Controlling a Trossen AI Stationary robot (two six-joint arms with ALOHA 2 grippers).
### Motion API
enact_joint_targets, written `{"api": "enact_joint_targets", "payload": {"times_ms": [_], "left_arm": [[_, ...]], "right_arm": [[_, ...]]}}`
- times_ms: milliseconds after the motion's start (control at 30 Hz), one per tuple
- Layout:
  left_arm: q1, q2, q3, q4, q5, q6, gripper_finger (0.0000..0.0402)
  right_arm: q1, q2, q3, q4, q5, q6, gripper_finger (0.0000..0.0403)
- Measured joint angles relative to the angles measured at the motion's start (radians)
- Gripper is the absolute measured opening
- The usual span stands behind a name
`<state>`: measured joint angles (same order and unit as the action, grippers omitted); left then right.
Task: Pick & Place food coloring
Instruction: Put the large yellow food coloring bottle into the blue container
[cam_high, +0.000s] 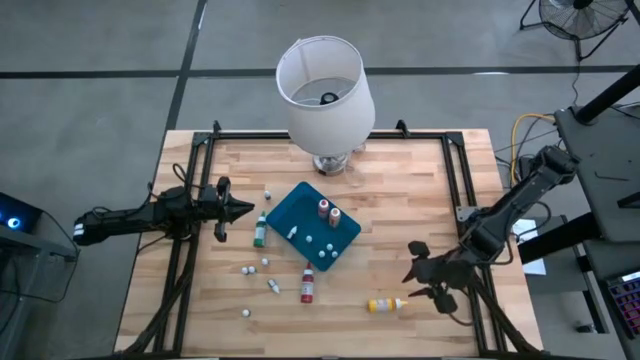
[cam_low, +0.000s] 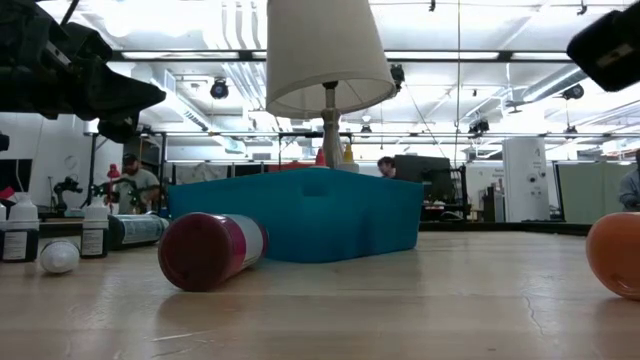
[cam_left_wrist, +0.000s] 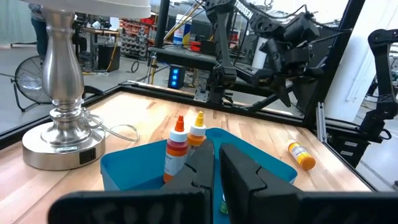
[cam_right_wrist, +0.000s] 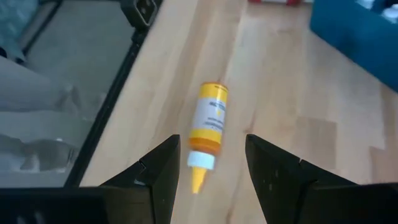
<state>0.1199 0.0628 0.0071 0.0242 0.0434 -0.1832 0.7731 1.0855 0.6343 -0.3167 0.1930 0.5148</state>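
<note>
One yellow bottle (cam_right_wrist: 209, 119) lies before right gripper (cam_right_wrist: 210, 163).

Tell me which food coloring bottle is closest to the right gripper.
The yellow bottle, lying on its side on the bare wood just ahead of the right gripper, whose open fingers frame it in the wrist view. The red bottle and green bottle lie farther off.

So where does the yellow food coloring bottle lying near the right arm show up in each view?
High view: yellow bottle lies on its side near the table's front edge, just left of the right gripper.
Low view: probably the orange rounded shape at the right edge.
Left wrist view: lying on the wood, beyond the tray.
Right wrist view: centre, ahead of the open jaws.
Shared landmark: the teal tray.
</note>
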Motion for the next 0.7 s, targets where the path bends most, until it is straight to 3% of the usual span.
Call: {"api": "enact_joint_targets", "payload": {"times_ms": [700], "left_arm": [[0.000, 0.000, 0.000, 0.000, 0.000, 0.000, 0.0000]], "right_arm": [[0.118, -0.048, -0.323, 0.431, 0.077, -0.056, 0.0171]]}}
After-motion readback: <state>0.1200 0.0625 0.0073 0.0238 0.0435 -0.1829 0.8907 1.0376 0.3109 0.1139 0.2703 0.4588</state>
